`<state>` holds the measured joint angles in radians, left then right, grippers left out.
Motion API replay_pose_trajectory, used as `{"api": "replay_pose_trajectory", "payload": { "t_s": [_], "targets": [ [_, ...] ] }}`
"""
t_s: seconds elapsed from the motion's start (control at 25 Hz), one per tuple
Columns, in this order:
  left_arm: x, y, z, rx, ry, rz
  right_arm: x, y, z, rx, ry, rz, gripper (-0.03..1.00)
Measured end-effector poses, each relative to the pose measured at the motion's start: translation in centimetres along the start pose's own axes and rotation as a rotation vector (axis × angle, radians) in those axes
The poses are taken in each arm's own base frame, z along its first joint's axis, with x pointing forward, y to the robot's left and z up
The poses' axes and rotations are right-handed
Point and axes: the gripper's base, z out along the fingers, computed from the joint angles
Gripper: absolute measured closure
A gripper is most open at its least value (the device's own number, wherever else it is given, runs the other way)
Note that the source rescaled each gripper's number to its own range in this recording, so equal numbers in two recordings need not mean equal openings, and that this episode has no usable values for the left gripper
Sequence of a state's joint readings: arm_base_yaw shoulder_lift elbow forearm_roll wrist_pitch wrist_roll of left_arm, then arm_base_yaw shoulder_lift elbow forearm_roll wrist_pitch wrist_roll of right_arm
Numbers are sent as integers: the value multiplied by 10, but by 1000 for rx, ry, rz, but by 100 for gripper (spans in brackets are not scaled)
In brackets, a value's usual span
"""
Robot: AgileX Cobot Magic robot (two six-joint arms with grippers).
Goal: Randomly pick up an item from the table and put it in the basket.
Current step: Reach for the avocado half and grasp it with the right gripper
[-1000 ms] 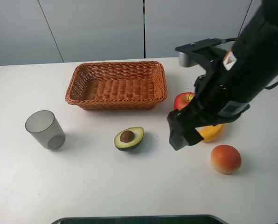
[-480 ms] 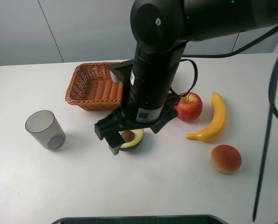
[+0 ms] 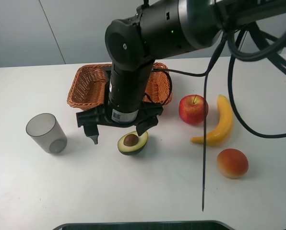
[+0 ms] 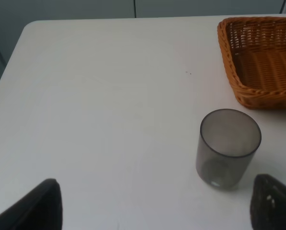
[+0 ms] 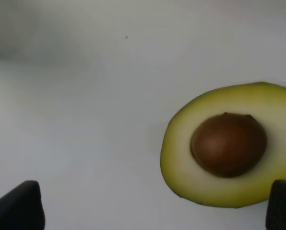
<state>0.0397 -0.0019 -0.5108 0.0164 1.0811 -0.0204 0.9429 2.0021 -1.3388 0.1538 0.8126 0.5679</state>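
The halved avocado (image 3: 132,142) lies flesh up on the white table (image 3: 133,191), in front of the wicker basket (image 3: 88,86). My right gripper (image 3: 117,134) has reached across the middle and hangs open just above the table. Its fingers straddle the spot just left of the avocado. The right wrist view shows the avocado (image 5: 229,146) with its brown pit, between the two dark fingertips (image 5: 18,208) and nearer one of them. The arm hides the basket's middle. My left gripper (image 4: 155,211) is open and empty, near the cup; the basket (image 4: 263,62) shows beyond.
A grey translucent cup (image 3: 46,133) stands left of the avocado and shows in the left wrist view (image 4: 228,146). A red apple (image 3: 193,109), a banana (image 3: 217,124) and an orange-red peach (image 3: 232,163) lie to the right.
My right arm swung left from over the apple and banana to the avocado, then a little further left. The apple and banana came into view. No object moved.
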Motion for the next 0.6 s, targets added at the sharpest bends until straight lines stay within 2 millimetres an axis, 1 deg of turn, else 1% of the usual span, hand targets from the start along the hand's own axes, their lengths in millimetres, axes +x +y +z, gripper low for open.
{"api": "replay_pose_trajectory", "payload": {
  "t_s": [0.12, 0.32, 0.6],
  "targets": [
    [0, 0, 0, 0, 0, 0, -2, -1, 6, 15, -8, 48, -3],
    [0, 0, 0, 0, 0, 0, -8, -9, 5, 38, -32, 71, -3],
    [0, 0, 0, 0, 0, 0, -6, -13, 13, 53, -20, 76, -3]
  ]
}}
